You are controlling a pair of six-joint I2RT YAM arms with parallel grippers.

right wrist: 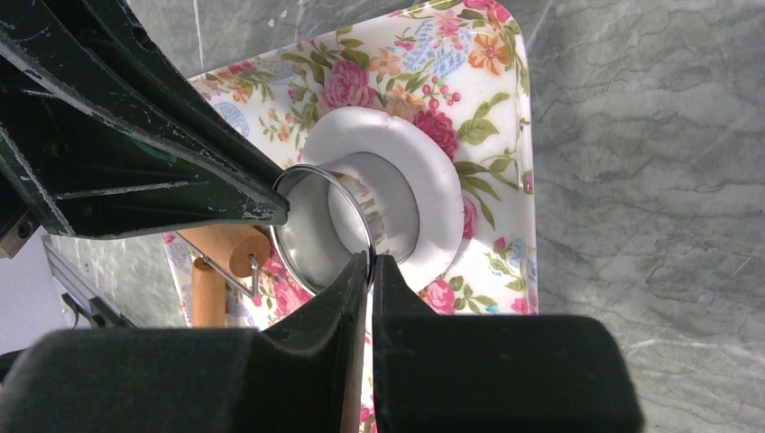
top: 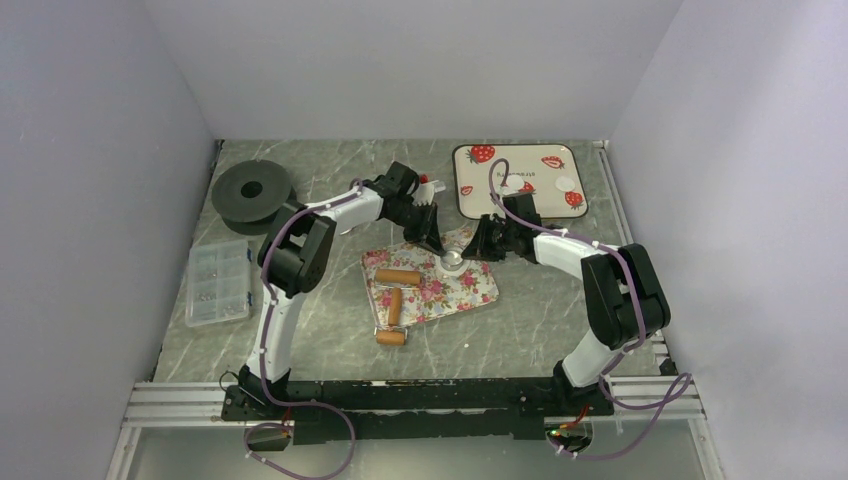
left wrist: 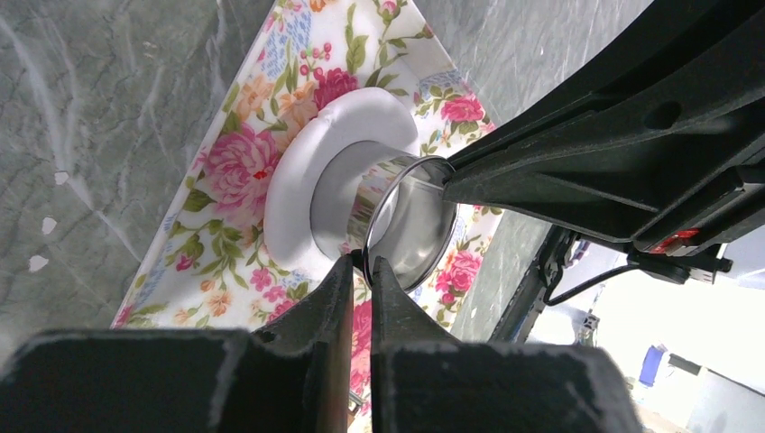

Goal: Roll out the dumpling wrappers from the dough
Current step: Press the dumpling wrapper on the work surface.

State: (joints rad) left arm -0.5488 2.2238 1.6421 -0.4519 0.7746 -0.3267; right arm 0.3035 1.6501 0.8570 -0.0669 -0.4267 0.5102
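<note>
Left fingers (left wrist: 332,293) and right fingers (right wrist: 347,290) both pinch the shiny metal ring (left wrist: 417,225); smooth white dough (left wrist: 298,171) collars it.

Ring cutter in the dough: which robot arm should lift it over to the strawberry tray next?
Probably right. The left gripper and the right gripper both pinch the rim of the ring cutter, but the strawberry tray lies on the right gripper's side, likely a shorter reach.
</note>
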